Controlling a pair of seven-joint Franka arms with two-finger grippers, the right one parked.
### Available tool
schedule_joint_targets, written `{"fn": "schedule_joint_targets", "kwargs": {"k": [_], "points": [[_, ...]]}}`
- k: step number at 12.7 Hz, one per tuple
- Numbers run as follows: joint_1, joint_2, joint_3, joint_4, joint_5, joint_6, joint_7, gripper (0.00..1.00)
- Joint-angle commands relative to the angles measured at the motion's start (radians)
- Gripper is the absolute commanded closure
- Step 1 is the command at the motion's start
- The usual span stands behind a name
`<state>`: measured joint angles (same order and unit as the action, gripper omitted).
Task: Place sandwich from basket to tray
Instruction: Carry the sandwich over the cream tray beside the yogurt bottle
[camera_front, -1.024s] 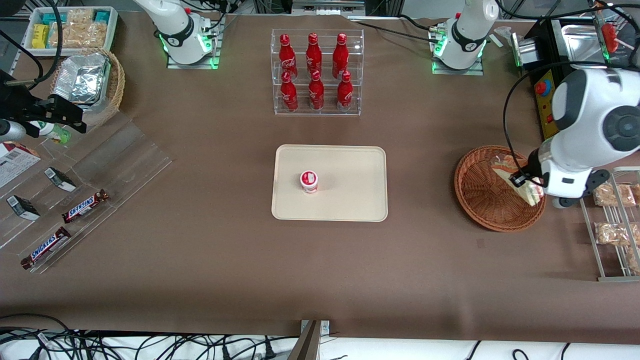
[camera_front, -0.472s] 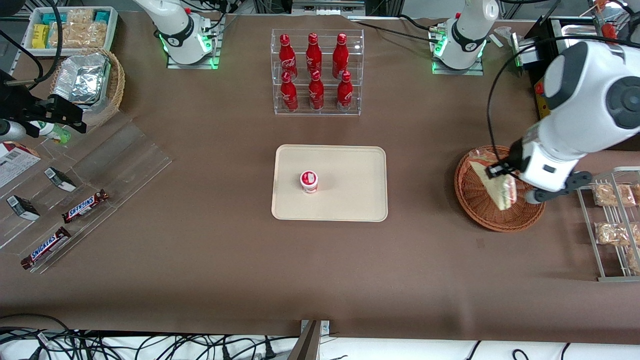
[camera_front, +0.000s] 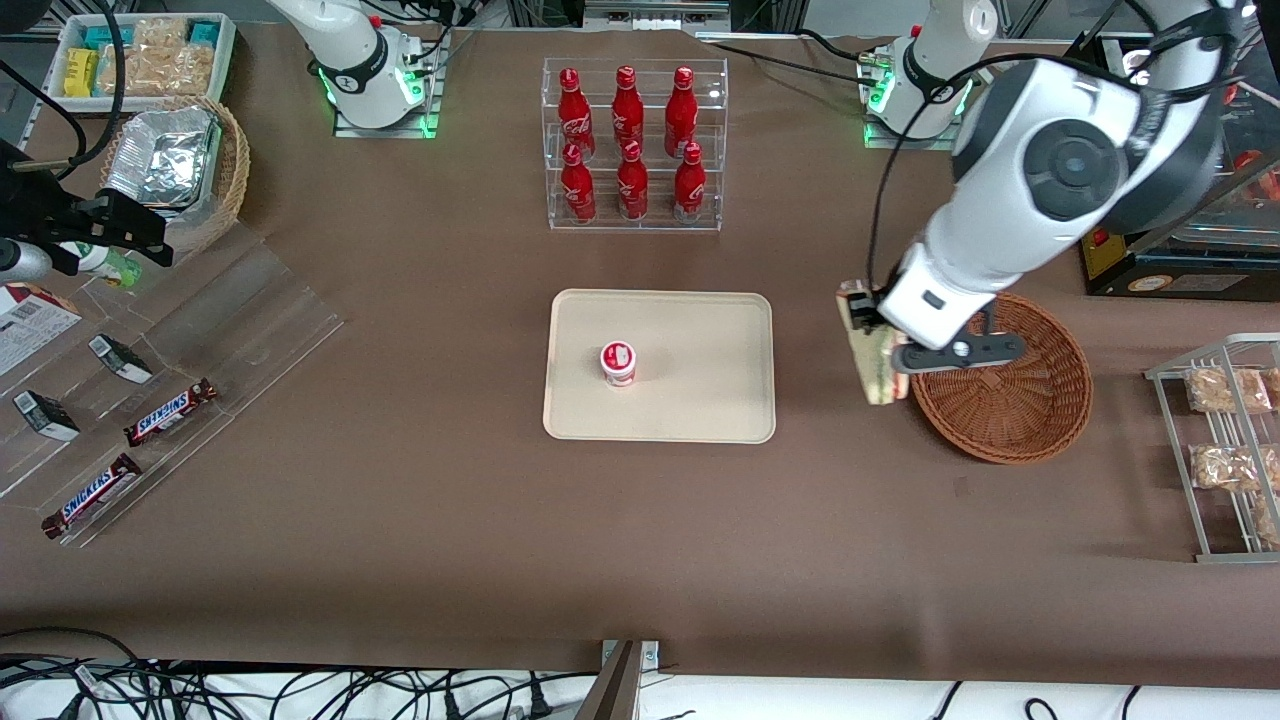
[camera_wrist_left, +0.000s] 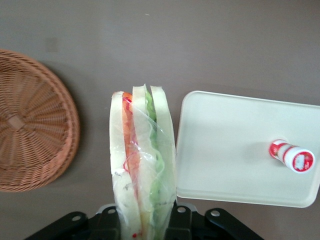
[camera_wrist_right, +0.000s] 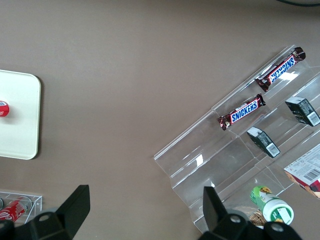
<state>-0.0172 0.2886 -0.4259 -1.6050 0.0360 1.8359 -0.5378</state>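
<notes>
My gripper is shut on the sandwich, a wrapped wedge with pale bread and green, red and yellow layers. It hangs in the air over the brown table, between the reddish-brown wicker basket and the cream tray. The basket holds nothing. On the tray stands a small red-and-white cup.
A clear rack of red bottles stands farther from the camera than the tray. A wire rack with bagged snacks lies toward the working arm's end. Toward the parked arm's end are an acrylic stand with Snickers bars and a tan basket with a foil pack.
The gripper lifted the sandwich out of the basket and carried it sideways toward the tray, past the basket's rim. The basket now holds nothing.
</notes>
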Motion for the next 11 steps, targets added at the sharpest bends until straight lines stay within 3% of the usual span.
{"fn": "schedule_joint_targets", "kwargs": {"k": [1, 6, 11], "points": [[-0.072, 0.044, 0.003, 0.037, 0.007, 0.032, 0.016, 0.64], [-0.177, 0.107, 0.006, 0.033, 0.007, 0.134, -0.063, 0.68], [-0.237, 0.223, 0.004, 0.024, 0.136, 0.224, -0.166, 0.68]]}}
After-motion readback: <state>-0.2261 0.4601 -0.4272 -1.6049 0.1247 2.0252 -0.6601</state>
